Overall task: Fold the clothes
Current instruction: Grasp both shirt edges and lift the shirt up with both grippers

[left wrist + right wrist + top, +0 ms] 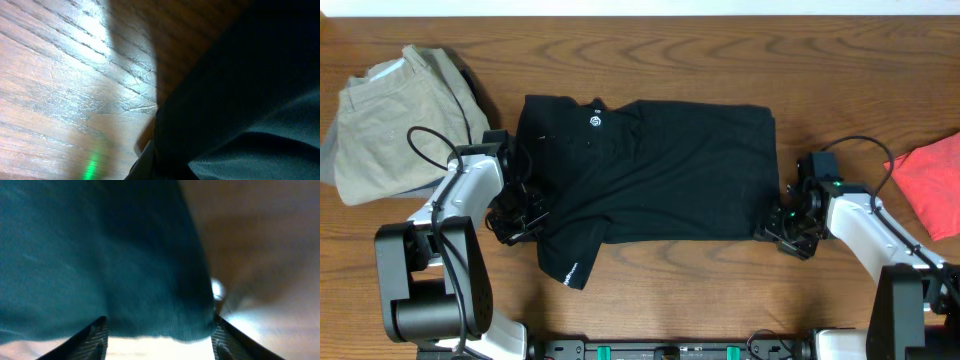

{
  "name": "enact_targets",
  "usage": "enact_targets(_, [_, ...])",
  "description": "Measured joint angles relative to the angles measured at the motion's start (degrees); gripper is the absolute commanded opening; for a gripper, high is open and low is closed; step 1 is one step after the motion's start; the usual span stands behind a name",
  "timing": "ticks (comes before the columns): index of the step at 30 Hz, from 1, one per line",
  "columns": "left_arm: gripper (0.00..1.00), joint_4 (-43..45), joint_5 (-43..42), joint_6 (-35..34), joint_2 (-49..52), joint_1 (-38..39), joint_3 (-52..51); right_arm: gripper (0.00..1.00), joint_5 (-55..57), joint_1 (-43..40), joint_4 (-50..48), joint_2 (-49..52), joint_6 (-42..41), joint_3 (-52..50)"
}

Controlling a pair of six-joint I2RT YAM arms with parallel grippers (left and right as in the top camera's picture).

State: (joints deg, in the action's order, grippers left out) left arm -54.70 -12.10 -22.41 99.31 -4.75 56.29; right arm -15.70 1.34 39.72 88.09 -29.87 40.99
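Note:
A black polo shirt (660, 170) lies spread flat across the middle of the wooden table, collar to the left, with one sleeve (570, 262) sticking out toward the front edge. My left gripper (520, 218) is at the shirt's left edge near that sleeve. In the left wrist view dark cloth (240, 90) bunches into the jaws (160, 170), which look shut on it. My right gripper (782, 225) is at the shirt's front right corner. In the right wrist view its fingers (159, 330) are wide apart with the shirt's edge (100, 255) between them.
A pile of khaki clothing (400, 120) lies at the back left, close to my left arm. A red garment (930, 180) lies at the right edge. Bare wood table (680, 290) shows in front of the shirt.

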Motion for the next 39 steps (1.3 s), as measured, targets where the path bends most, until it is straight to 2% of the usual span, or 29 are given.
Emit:
enact_targets(2, [0.06,0.0,0.0,0.0,0.0,0.0,0.0,0.31,-0.5,0.0,-3.6,-0.1,-1.0,-0.5])
enact_targets(3, [0.06,0.0,0.0,0.0,0.0,0.0,0.0,0.13,-0.3,0.0,-4.7,-0.1,-1.6,-0.8])
enact_targets(4, [0.06,0.0,0.0,0.0,0.0,0.0,0.0,0.01,0.1,0.0,-5.4,-0.1,-2.1,-1.1])
enact_targets(10, [0.06,0.0,-0.7,1.3,0.0,0.0,0.0,0.01,1.9,0.0,-9.9,0.1,-3.5,-1.8])
enact_targets(15, [0.06,-1.5,-3.2,4.2,-1.2,0.0,1.7,0.01,2.7,0.0,-5.0,0.2,0.1,3.2])
enact_targets(21, [0.06,-4.7,-4.7,6.3,-10.1,0.0,10.0,0.01,3.3,0.0,6.3,-2.6,5.3,20.5])
enact_targets(31, [0.06,-8.9,-8.3,7.2,-26.2,0.0,26.1,0.01,11.5,-0.3,27.5,-8.5,11.3,48.5])
enact_targets(39, [0.06,-9.5,-12.0,7.2,-32.4,0.0,41.9,0.01,14.9,-6.3,34.9,-11.7,15.9,64.6])
